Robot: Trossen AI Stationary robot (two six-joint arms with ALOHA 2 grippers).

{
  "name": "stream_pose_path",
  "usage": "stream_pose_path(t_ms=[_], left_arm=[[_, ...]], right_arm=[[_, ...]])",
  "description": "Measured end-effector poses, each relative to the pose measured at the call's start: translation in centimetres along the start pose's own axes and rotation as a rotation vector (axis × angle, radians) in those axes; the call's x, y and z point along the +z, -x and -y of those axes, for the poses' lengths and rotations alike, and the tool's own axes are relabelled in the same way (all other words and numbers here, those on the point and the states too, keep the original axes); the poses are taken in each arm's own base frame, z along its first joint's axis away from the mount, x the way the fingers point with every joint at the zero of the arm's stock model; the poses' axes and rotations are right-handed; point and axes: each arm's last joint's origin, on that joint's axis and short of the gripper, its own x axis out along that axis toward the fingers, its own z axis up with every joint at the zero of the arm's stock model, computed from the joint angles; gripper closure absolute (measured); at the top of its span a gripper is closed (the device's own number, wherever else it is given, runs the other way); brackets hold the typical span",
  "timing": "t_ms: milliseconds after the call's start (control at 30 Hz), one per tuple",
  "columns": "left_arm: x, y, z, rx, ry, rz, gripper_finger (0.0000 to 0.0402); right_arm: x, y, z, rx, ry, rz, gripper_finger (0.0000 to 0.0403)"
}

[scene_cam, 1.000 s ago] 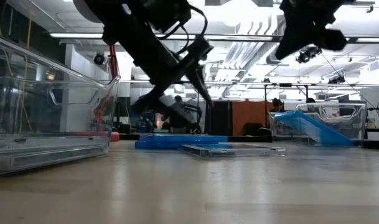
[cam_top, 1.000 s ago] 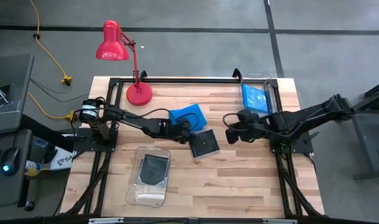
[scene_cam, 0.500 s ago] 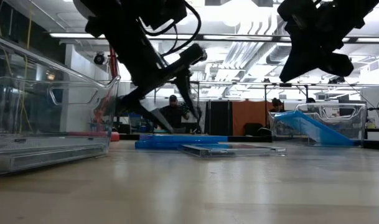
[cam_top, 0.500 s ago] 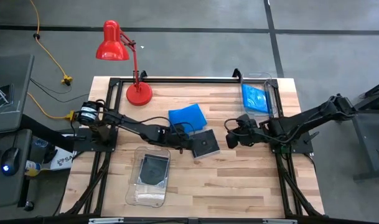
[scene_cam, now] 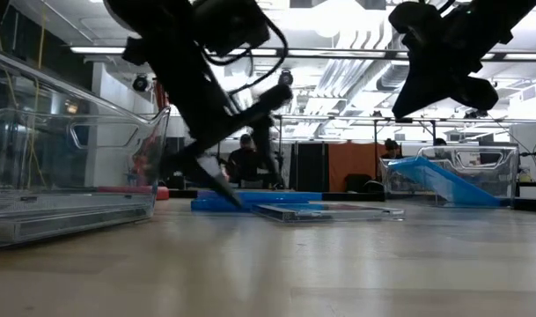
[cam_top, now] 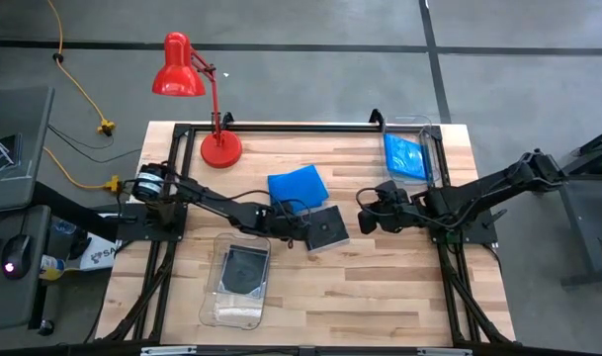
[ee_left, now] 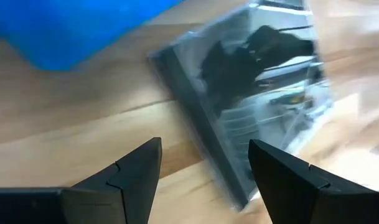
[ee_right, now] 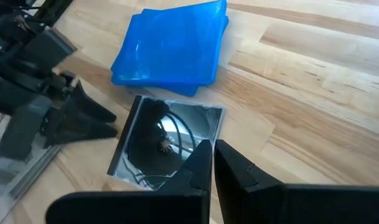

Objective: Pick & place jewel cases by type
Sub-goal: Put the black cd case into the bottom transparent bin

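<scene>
A dark jewel case lies flat on the wooden table, and blue jewel cases lie stacked just beyond it. My left gripper is low at the dark case's left edge, tilted downward. It is open, and that edge shows between the two fingers. I cannot tell whether they touch it. My right gripper hangs shut above the table, to the right of the dark case. Another dark case lies in the near left bin, and a blue one leans in the far right bin.
A clear bin stands near the front left and a second clear bin at the far right. A red desk lamp stands at the far left. A black frame runs along the table's far edge. People show in the room behind.
My left gripper has sunk toward the table and moved toward the near edge, up to the dark case's left edge, rolling about its own axis as it went. It has stayed open. My right gripper has sunk a little and stayed shut.
</scene>
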Motion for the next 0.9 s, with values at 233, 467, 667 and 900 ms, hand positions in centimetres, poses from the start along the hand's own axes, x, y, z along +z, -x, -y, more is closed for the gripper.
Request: stream_pose_path(t_ms=[233,467,667,900], left_arm=[[-0.3,-0.8,-0.3,0.006,0.007,-0.029,0.0163],[-0.4,-1.3,-0.3,-0.006,0.018,-0.022,0.0163],[0.7,-1.7,-0.1,-0.037,0.026,-0.031,0.0163],[1.9,-2.0,-0.2,-0.040,0.002,-0.070,0.0163]], right_arm=[[0.0,-0.1,-0.1,0.001,-0.013,0.003,0.0403],[-0.6,-1.0,-0.2,-0.029,-0.016,-0.019,0.0403],[-1.6,-2.5,-0.9,-0.014,-0.010,-0.093,0.0403],[-2.8,-4.4,-1.4,-0.030,-0.030,-0.132,0.0403]])
